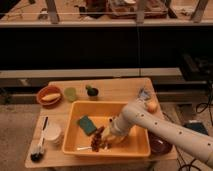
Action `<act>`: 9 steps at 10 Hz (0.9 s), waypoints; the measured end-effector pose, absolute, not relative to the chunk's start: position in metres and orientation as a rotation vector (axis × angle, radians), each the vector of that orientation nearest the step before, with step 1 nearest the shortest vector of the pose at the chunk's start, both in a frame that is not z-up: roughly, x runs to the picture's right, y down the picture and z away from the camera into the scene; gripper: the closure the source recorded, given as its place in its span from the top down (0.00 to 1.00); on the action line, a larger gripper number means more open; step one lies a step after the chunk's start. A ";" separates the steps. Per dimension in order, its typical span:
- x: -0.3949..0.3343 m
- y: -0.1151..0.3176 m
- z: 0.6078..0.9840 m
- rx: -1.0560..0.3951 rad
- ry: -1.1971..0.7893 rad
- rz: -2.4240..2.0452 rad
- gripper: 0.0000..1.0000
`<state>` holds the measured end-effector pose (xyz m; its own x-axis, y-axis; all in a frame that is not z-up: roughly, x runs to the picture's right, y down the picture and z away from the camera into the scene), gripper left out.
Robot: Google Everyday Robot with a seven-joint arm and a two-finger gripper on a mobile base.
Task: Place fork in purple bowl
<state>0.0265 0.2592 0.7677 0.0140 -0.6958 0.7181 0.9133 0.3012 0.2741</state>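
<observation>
- Tool is down inside the yellow tub, jaws released, nothing grasped as far as I can see.
- Fork lies flat on the tub floor, just past the tool's tip, partly under the dark grape bunch.
- Grape bunch is right beside the tool, lying across the fork; green sponge is near, further into the tub.
- Purple bowl is behind the tool, outside the tub on the desk, partly hidden by my arm.
- Step in hand, my call: reaching for the fork.
- I'd clear the bunch, set the jaws across the thin handle, go low, close gently.
- Risk: pinching grapes, or the fork skidding away.
</observation>
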 end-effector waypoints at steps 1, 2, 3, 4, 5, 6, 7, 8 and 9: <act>0.026 0.261 0.769 -0.303 -0.897 -1.284 0.54; 0.025 0.263 0.770 -0.305 -0.898 -1.287 0.54; 0.023 0.266 0.771 -0.303 -0.901 -1.292 0.54; 0.021 0.269 0.773 -0.304 -0.905 -1.295 0.54; 0.020 0.272 0.774 -0.303 -0.908 -1.296 0.54; 0.019 0.274 0.775 -0.303 -0.911 -1.295 0.54; 0.019 0.276 0.776 -0.303 -0.912 -1.294 0.54; 0.019 0.276 0.776 -0.303 -0.911 -1.295 0.54; 0.019 0.276 0.776 -0.303 -0.912 -1.295 0.54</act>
